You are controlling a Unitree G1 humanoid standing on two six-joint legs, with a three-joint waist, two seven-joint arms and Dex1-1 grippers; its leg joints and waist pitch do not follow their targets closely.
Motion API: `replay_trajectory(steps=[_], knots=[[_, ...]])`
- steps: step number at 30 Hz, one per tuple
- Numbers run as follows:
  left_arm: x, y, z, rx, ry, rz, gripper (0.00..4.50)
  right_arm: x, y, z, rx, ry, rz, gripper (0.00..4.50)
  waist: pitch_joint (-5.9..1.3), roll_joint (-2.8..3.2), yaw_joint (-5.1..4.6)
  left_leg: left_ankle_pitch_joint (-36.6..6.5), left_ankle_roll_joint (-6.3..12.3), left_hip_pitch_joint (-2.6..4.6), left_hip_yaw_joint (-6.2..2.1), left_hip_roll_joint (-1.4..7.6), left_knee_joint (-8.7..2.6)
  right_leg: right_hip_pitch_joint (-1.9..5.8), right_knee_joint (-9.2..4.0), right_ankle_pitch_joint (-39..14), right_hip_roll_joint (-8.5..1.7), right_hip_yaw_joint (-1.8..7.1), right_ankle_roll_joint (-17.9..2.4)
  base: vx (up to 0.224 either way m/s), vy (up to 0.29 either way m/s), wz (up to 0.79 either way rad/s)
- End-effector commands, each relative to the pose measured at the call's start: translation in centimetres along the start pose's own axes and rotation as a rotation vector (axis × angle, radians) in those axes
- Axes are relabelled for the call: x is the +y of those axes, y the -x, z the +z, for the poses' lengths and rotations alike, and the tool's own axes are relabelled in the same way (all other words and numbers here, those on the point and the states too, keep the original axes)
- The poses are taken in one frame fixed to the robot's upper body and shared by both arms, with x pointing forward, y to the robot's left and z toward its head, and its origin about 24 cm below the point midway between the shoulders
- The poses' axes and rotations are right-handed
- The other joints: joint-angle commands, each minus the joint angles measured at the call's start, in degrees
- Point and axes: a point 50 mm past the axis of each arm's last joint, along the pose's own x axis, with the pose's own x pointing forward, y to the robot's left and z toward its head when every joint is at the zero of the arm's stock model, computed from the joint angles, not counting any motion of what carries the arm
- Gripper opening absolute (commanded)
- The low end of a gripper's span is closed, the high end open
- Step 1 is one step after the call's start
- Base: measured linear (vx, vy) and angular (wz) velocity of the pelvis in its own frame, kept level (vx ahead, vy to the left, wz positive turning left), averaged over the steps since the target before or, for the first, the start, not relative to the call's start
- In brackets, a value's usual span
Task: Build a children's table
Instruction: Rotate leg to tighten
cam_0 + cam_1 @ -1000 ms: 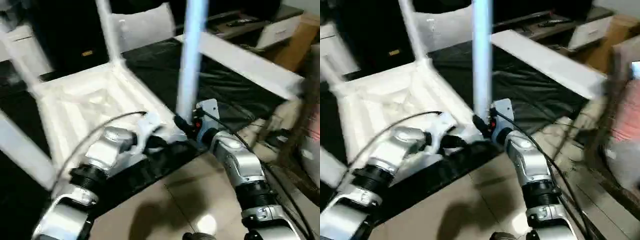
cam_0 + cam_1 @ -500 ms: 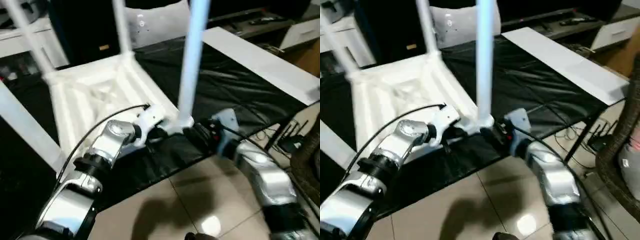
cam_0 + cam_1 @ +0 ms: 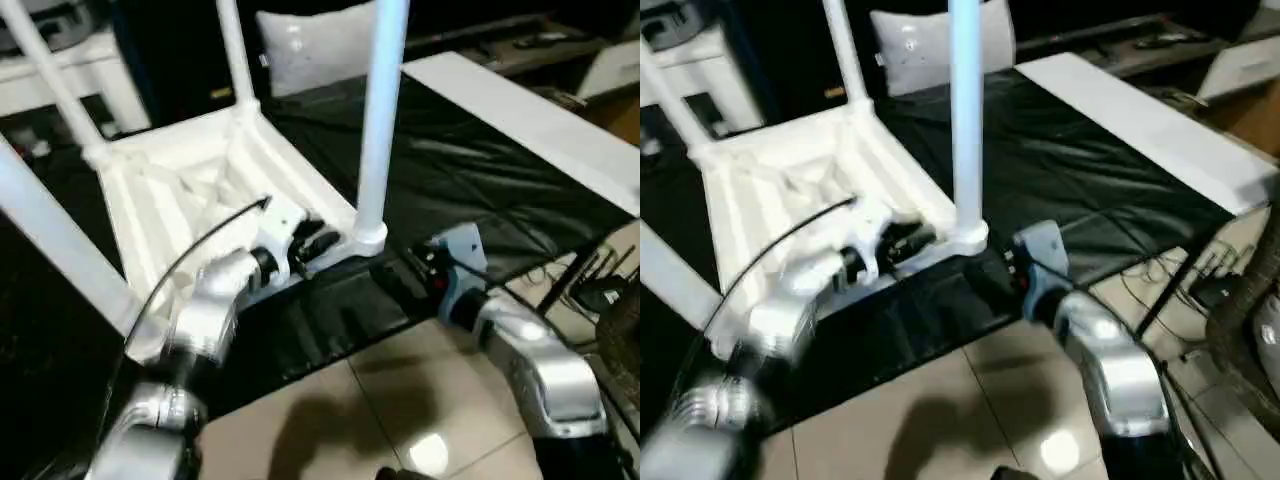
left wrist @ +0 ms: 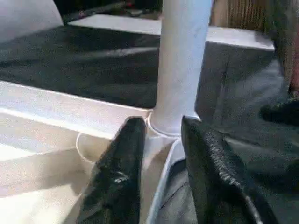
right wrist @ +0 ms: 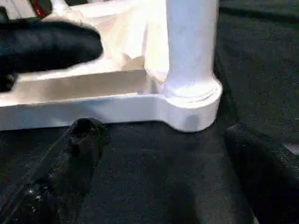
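While the left gripper (image 4: 161, 154) hovers part-open over the table (image 3: 180, 190) corner, the right gripper (image 5: 163, 154) gapes beside it

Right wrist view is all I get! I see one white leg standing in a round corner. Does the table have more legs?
Observer: Yes. The head camera shows four legs standing up from the upside-down tabletop. Yours is the near leg.
Operator: What's the black thing on the other side?
Observer: That's the left gripper. Its wrist camera shows its fingers a little apart, right at the same corner socket.
Operator: What's behind the table?
Observer: A grey cushion stands just past the far leg.
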Motion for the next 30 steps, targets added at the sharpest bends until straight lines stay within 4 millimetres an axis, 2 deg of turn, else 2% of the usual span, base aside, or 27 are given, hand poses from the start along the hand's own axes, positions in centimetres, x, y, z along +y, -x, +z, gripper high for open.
replay_trajectory(steps=[1,2,3,4,5,6,7,8,9,10,11,12,14,15,16,17,18,19,20,21,22,23,24,25,27,28,30], knots=[[-0.1,0.9,0.7,-0.034,0.012,0.04,1.81,0.4,0.0,0.1,0.0,0.031,-0.004,4.5,-3.56,-0.9,0.09,-5.4,6.36,-0.63,1.19,0.54,-3.41,4.12,-4.35,-23.1,-3.09,3.07,-2.6,0.0,0.0,0.0],[-1.0,1.8,0.3,-0.043,0.027,0.081,1.86,0.6,-0.1,0.0,-0.006,0.084,-0.001,4.5,-3.41,-2.11,0.27,-6.8,7.1,-4.08,-2.31,0.65,-4.6,7.08,-2.32,-21.2,-4.27,0.26,-2.4,-0.022,-0.04,0.2],[-1.0,1.8,0.3,-0.043,0.027,0.081,2.04,0.6,-0.1,0.0,-0.006,0.084,-0.001,4.5,-3.57,-0.73,-0.09,-7.8,7.09,-3.41,-3.53,1.77,-4.91,6.82,-1.88,-18.7,-3.93,-0.03,-2.3,-0.022,-0.04,0.2],[-2.0,2.8,-0.3,-0.056,0.055,0.124,2.2,0.7,-0.1,-0.2,-0.009,0.122,0.011,4.5,-2.76,-1.24,-1.65,-13.4,8.03,-3.79,-6.68,3.97,-6.71,6.38,-0.24,-17.3,-2.96,0.67,-0.9,-0.005,-0.074,0.42],[-2.1,3.1,-0.4,-0.057,0.067,0.14,2.25,0.7,-0.1,-0.3,-0.006,0.134,0.014,4.5,-2.62,-0.08,-2.26,-18.9,9.63,-1.62,-10.39,6.33,-8.89,5.21,3.16,-16.3,-1.75,1.53,-3.1,0.01,-0.091,0.53],[-2.2,3.3,-0.6,-0.054,0.082,0.155,2.27,0.7,-0.2,-0.4,-0.002,0.147,0.015,4.5,-1.69,-0.91,-2.98,-21.0,11.94,-1.08,-11.67,5.65,-8.79,3.87,4.62,-17.2,-1.11,3.79,-6.2,0.01,-0.091,0.53],[-2.2,3.3,-0.6,-0.054,0.082,0.155,2.35,0.7,-0.2,-0.4,-0.002,0.147,0.015,4.5,-1.53,-1.32,-2.68,-22.5,11.06,-1.68,-11.6,4.59,-8.37,4.25,4.3,-18.4,-1.71,4.58,-8.3,-0.003,-0.144,0.68],[-2.3,3.5,-0.8,-0.053,0.106,0.167,2.5,0.7,-0.2,-0.5,0.006,0.155,0.026,4.5,-1.22,-3.29,-0.99,-21.2,5.66,-3.29,-8.0,-1.51,-3.88,4.16,-1.15,-27.1,-4.0,5.9,-9.8,-0.019,-0.178,0.75],[-2.4,3.9,-1.5,-0.023,0.098,0.198,2.63,0.9,-0.2,-0.5,0.015,0.176,0.041,4.5,-1.44,-5.27,0.54,-9.5,2.86,0.21,-2.11,-5.41,4.79,2.01,-6.59,-46.7,-8.53,2.82,-2.6,-0.019,-0.178,0.75],[-2.4,3.9,-1.5,-0.022,0.098,0.198,2.69,0.9,-0.2,-0.5,0.015,0.176,0.041,4.5,-1.73,-6.62,0.63,-5.7,2.9,-2.32,-1.13,-4.92,5.91,3.38,-6.24,-49.0,-9.0,2.6,3.6,-0.023,-0.151,0.51],[-2.7,4.2,-2.0,0.003,0.102,0.214,2.81,0.7,-0.1,-0.7,0.022,0.183,0.049,4.5,-1.83,-6.3,2.6,-3.6,4.4,-2.8,-0.83,-3.43,5.93,4.01,-6.13,-45.9,-11.62,3.35,10.1,-0.028,-0.086,0.43],[-2.9,4.4,-2.3,0.02,0.092,0.22,2.81,0.6,-0.1,-0.8,0.027,0.184,0.054,4.5,-1.77,-6.5,3.35,-5.4,5.86,-4.38,-1.25,-2.07,7.05,5.54,-4.74,-41.3,-14.94,4.66,12.0,-0.028,-0.086,0.43],[-3.0,4.7,-2.4,0.038,0.087,0.228,3.04,0.5,0.0,-0.9,0.028,0.185,0.056,4.5,-2.1,-5.93,3.93,-7.0,5.97,-5.88,-2.9,-0.39,8.92,7.56,-4.28,-33.0,-19.94,6.65,8.3,-0.035,-0.015,0.53],[-3.0,5.0,-2.3,0.036,0.078,0.233,3.11,0.2,0.0,-0.9,0.02,0.177,0.048,4.5,-1.89,-5.02,4.24,-6.8,4.19,-5.38,-3.64,0.93,9.79,7.76,-4.89,-27.7,-21.41,5.32,3.1,-0.04,0.005,0.51],[-3.1,5.5,-2.3,0.034,0.094,0.244,3.26,0.3,-0.1,-0.6,-0.016,0.134,0.06,4.5,-1.69,-4.46,4.45,-5.9,3.4,-4.41,-3.51,1.15,9.06,7.37,-5.08,-26.4,-20.0,4.11,0.1,-0.057,0.046,0.45],[-3.1,5.5,-2.3,0.034,0.094,0.244,3.26,0.3,-0.1,-0.6,-0.016,0.134,0.06,4.5,-1.92,-4.12,4.8,-2.3,4.75,-4.63,-2.38,0.81,6.25,8.22,-4.25,-22.7,-15.59,0.87,-5.1,-0.063,0.083,0.41],[-3.1,5.8,-2.3,0.035,0.091,0.259,3.26,0.4,0.0,-0.4,-0.042,0.113,0.081,4.5,-1.93,-3.66,4.84,0.1,6.16,-3.99,-2.26,0.85,4.2,8.22,-3.88,-21.7,-13.26,-0.67,-6.6,-0.063,0.083,0.41],[-3.0,6.1,-2.3,0.027,0.107,0.27,3.56,0.5,0.1,-0.3,-0.051,0.097,0.1,4.5,-2.03,-1.86,4.08,-0.3,7.3,0.88,-2.05,2.98,-1.24,3.71,-0.29,-20.5,-4.45,-0.29,-6.1,-0.065,0.148,0.32],[-3.1,6.3,-2.3,0.023,0.118,0.278,3.56,0.6,0.2,-0.3,-0.053,0.091,0.113,4.5,-2.08,-1.09,2.46,-7.0,7.44,1.64,-2.74,6.55,-3.71,2.94,3.65,-14.7,-2.05,1.31,-4.6,-0.07,0.176,0.13],[-3.1,6.4,-2.3,0.021,0.123,0.282,3.66,0.6,0.2,-0.3,-0.049,0.093,0.118,4.5,-1.51,-1.19,2.85,-18.7,3.39,1.62,-1.95,6.75,-5.29,2.35,3.68,-10.7,-1.57,3.53,-4.6,-0.07,0.176,0.13],[-3.2,6.4,-2.5,0.031,0.105,0.281,3.66,0.6,0.3,-0.4,-0.052,0.102,0.122,4.5,-1.26,-2.6,2.73,-24.7,0.67,1.91,-1.49,6.62,-5.89,2.19,2.86,-10.0,-1.73,4.46,-4.7,-0.061,0.135,0.13],[-3.2,6.4,-2.5,0.033,0.103,0.281,3.77,0.6,0.3,-0.4,-0.053,0.103,0.122,4.5,-0.96,-2.48,2.85,-30.1,-2.12,2.13,-0.96,5.91,-6.14,2.11,2.05,-11.1,-1.98,5.33,-4.9,-0.043,0.076,0.22],[-3.3,6.5,-2.7,0.041,0.089,0.279,4.0,0.6,0.3,-0.5,-0.056,0.11,0.124,4.5,0.1,-3.71,2.03,-37.5,-4.54,4.02,1.26,2.07,-4.66,0.58,-1.96,-26.5,-2.75,6.93,-3.9,-0.043,0.076,0.22],[-2.7,6.9,-3.0,0.065,0.071,0.335,4.06,0.7,0.1,-0.4,-0.082,0.109,0.112,4.5,-0.02,-4.28,1.98,-35.9,-2.42,4.93,1.27,0.79,-3.7,0.58,-3.71,-37.8,-3.63,7.25,-1.1,0.0,0.0,0.0],[-2.5,7.2,-3.1,0.072,0.076,0.364,4.12,0.8,0.0,-0.3,-0.093,0.097,0.109,4.5,-0.17,-4.35,1.38,-32.0,-0.5,4.07,0.62,0.69,-3.9,1.87,-4.44,-41.8,-4.37,7.35,0.9,0.0,0.0,0.0],[-2.2,7.4,-3.1,0.079,0.069,0.387,4.23,0.7,-0.2,-0.2,-0.096,0.105,0.096,4.5,-0.53,-4.72,0.79,-28.3,0.46,2.42,0.07,1.1,-4.75,3.49,-4.26,-39.3,-4.51,7.36,1.5,0.0,0.0,0.0],[-1.8,7.8,-2.8,0.059,0.071,0.416,4.35,0.6,-0.3,-0.2,-0.1,0.134,0.092,4.5,-1.26,-4.57,0.61,-21.8,1.2,1.27,-0.09,1.58,-5.04,3.78,-3.36,-30.9,-4.8,8.36,-1.1,0.0,0.0,0.0]])
